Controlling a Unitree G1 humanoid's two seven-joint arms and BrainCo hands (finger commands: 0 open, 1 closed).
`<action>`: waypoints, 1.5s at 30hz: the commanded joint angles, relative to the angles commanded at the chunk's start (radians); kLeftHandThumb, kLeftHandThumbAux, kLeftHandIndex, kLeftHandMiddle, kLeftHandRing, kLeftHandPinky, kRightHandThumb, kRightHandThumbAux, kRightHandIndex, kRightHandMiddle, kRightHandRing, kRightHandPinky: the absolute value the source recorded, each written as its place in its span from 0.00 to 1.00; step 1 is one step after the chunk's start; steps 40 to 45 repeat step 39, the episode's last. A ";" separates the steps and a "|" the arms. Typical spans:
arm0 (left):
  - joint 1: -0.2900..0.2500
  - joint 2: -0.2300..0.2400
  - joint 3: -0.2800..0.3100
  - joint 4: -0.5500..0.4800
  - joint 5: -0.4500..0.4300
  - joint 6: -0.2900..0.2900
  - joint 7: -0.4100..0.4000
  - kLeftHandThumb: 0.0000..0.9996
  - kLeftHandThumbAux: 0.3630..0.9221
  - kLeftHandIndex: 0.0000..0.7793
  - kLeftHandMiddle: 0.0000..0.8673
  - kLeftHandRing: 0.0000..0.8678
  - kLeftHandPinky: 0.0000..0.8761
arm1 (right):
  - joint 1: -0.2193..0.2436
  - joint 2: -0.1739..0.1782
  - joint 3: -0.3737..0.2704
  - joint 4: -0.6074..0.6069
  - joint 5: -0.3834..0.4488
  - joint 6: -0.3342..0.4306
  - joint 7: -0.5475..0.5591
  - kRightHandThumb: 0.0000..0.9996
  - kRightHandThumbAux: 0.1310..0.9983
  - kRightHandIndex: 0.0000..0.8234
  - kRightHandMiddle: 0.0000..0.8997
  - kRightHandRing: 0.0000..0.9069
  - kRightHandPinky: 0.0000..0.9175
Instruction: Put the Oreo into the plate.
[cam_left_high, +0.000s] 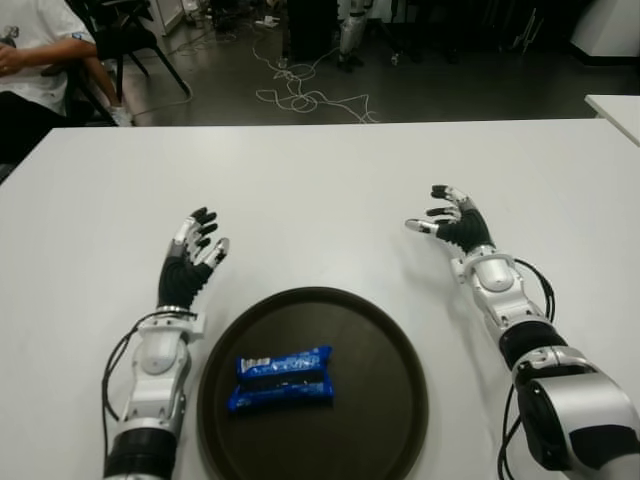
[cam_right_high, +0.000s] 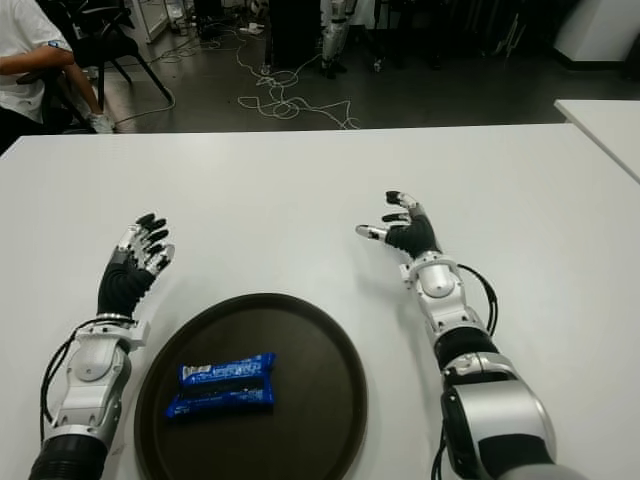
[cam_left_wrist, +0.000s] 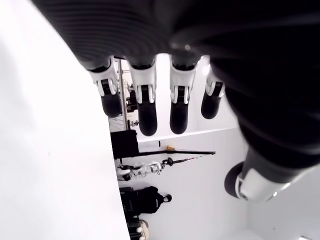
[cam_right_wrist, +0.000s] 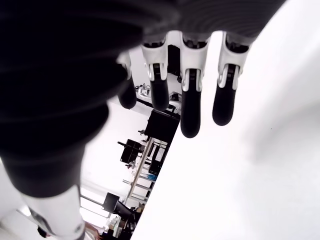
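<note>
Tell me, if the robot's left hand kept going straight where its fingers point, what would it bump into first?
Probably nothing. The left hand, open and empty, points away from the robot over bare white table. The plate with the Oreo packs lies behind it, nearer the robot. Depth is uncertain.

Even overhead brightness on the white table (cam_left_high: 320, 180), soft shadows, blown-out wrist views, dim background.
</note>
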 joint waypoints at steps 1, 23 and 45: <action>-0.001 0.000 0.000 0.002 0.002 -0.001 0.002 0.13 0.53 0.15 0.19 0.13 0.06 | -0.001 0.000 0.002 0.001 -0.003 0.000 -0.001 0.00 0.74 0.24 0.31 0.32 0.33; -0.015 0.009 0.002 0.036 0.009 -0.025 0.014 0.11 0.50 0.13 0.17 0.12 0.06 | 0.001 0.002 0.033 0.016 -0.035 -0.014 -0.024 0.00 0.73 0.25 0.30 0.29 0.27; -0.023 0.018 0.017 0.034 -0.057 0.045 -0.046 0.11 0.57 0.06 0.13 0.10 0.07 | -0.007 0.017 0.042 0.030 -0.050 -0.020 -0.067 0.00 0.72 0.25 0.30 0.28 0.23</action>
